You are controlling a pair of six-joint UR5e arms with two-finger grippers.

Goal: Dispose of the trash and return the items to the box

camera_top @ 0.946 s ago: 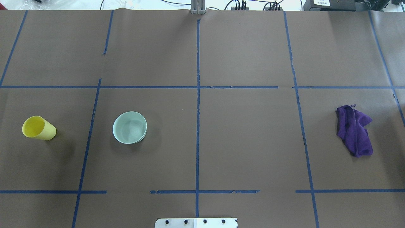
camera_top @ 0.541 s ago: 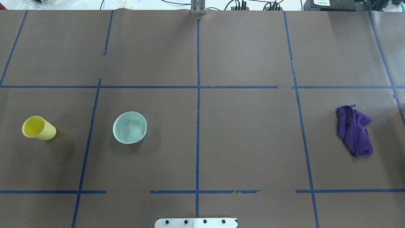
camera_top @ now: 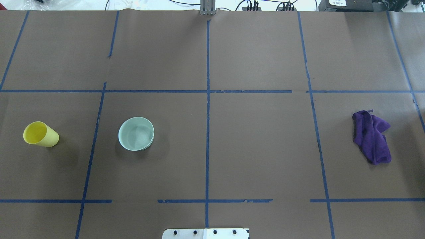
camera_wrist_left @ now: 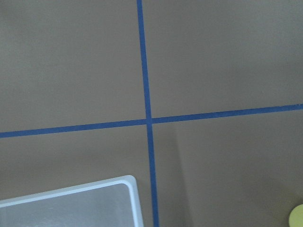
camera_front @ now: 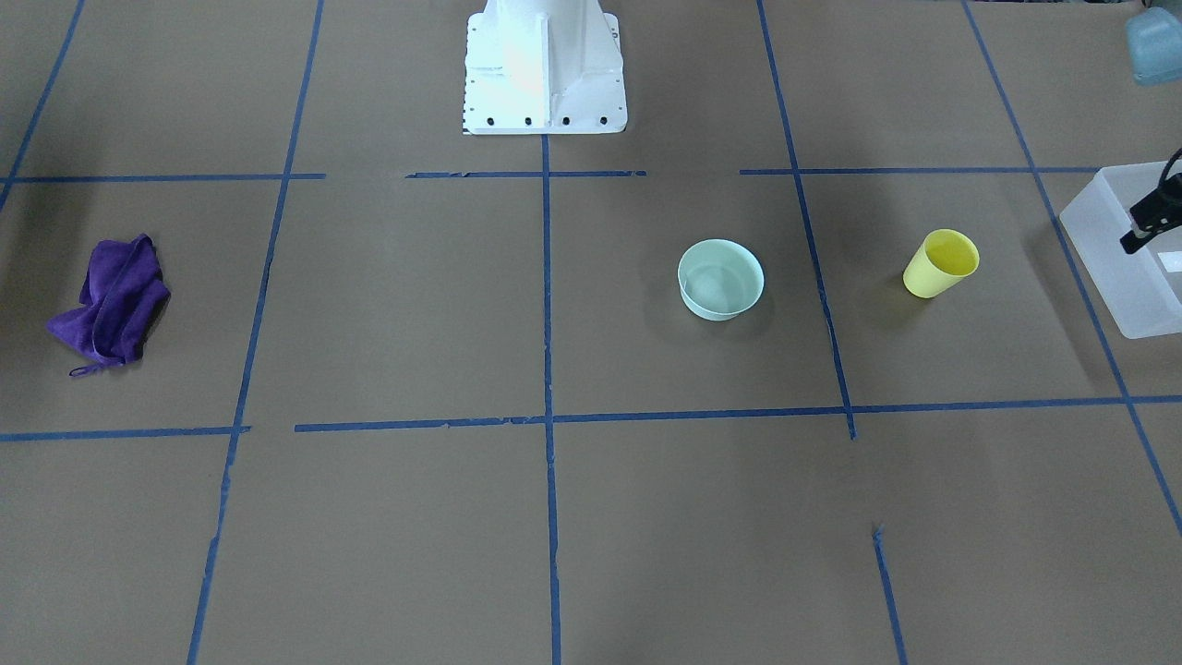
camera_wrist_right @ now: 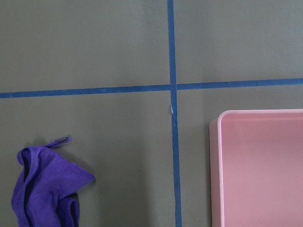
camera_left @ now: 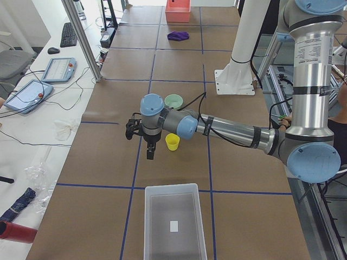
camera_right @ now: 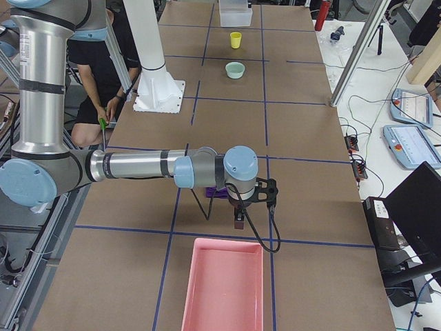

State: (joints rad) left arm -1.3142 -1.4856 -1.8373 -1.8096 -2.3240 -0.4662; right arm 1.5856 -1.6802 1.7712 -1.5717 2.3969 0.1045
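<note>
The yellow cup (camera_top: 40, 134) stands upright at the table's left, also in the front view (camera_front: 940, 263). The mint-green bowl (camera_top: 136, 133) sits upright to its right (camera_front: 720, 279). The translucent white box (camera_left: 172, 187) (camera_front: 1108, 277) stands at the table's left end, past the cup; its corner shows in the left wrist view (camera_wrist_left: 128, 179). My left gripper (camera_left: 150, 156) hangs over the table between the cup and the box. My right gripper (camera_right: 238, 222) hangs near the purple cloth. I cannot tell whether either is open or shut.
A crumpled purple cloth (camera_top: 371, 136) lies at the table's right, also in the right wrist view (camera_wrist_right: 47, 187). A pink bin (camera_right: 224, 286) stands at the right end (camera_wrist_right: 260, 165). The white robot base (camera_front: 543, 65) stands at the near middle edge.
</note>
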